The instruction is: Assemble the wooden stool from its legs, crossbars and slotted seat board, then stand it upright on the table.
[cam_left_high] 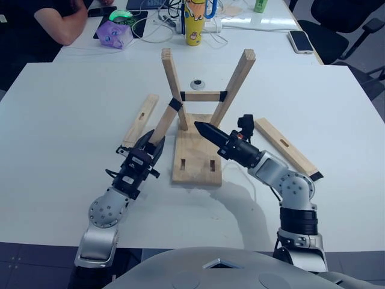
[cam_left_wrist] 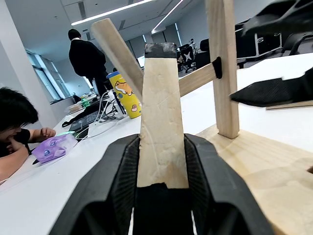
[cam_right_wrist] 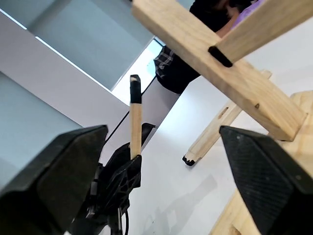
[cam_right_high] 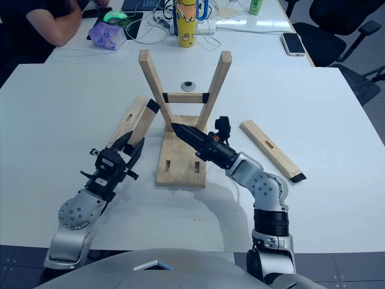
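Observation:
The slotted seat board (cam_left_high: pixel 195 161) lies flat mid-table. Two legs (cam_left_high: pixel 173 84) (cam_left_high: pixel 236 81) stand up from its far end, joined by a crossbar (cam_left_high: pixel 203 96). My left gripper (cam_left_high: pixel 148 146) is shut on another crossbar, which slants up with its black-tipped end short of the left standing leg; the left wrist view has this crossbar (cam_left_wrist: pixel 161 132) clamped between both fingers. My right gripper (cam_left_high: pixel 204 130) hovers open over the board by the standing legs' bases, its fingers (cam_right_wrist: pixel 54 171) wide apart around nothing. Loose slotted pieces lie on the left (cam_left_high: pixel 139 117) and the right (cam_left_high: pixel 287 148).
A small round black-and-white object (cam_left_high: pixel 198 84) sits on the table behind the crossbar. On the far table are a yellow cup (cam_left_high: pixel 193 24), a purple pack (cam_left_high: pixel 114 34), cables and a phone (cam_left_high: pixel 299 41). Bare tabletop lies at the left and right sides.

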Tool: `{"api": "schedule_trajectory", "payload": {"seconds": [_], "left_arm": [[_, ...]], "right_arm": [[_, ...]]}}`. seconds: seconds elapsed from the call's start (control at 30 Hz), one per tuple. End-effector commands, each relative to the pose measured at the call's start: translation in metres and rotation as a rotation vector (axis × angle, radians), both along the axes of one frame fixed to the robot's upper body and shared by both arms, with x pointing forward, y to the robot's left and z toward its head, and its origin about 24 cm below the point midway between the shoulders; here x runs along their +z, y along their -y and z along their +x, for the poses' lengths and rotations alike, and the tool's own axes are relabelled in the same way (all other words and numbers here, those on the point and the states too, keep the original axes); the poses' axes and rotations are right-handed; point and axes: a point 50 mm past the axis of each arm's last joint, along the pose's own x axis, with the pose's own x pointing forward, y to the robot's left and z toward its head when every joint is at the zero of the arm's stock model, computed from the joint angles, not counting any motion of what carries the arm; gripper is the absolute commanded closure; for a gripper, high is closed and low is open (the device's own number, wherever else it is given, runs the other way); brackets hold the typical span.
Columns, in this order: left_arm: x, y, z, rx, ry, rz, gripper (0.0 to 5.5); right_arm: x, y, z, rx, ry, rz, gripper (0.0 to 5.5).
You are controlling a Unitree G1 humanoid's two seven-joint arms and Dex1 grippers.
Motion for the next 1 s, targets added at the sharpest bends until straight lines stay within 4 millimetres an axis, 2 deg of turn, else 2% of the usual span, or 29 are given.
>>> {"api": "schedule_trajectory", "payload": {"seconds": [0.03, 0.3, 1.0], "left_arm": [[-0.002, 0.012, 0.004, -0.061, -0.029, -0.03, 4.17], [-0.011, 0.02, 0.009, -0.11, -0.092, -0.062, 4.17], [-0.01, 0.025, 0.013, -0.152, -0.084, -0.035, 4.17]], "right_arm": [[0.008, -0.009, 0.005, 0.001, 0.027, 0.051, 0.48], [0.02, -0.015, 0.017, -0.036, 0.051, 0.114, 0.48], [0.006, -0.021, 0.019, -0.043, -0.04, 0.114, 3.52]]}}
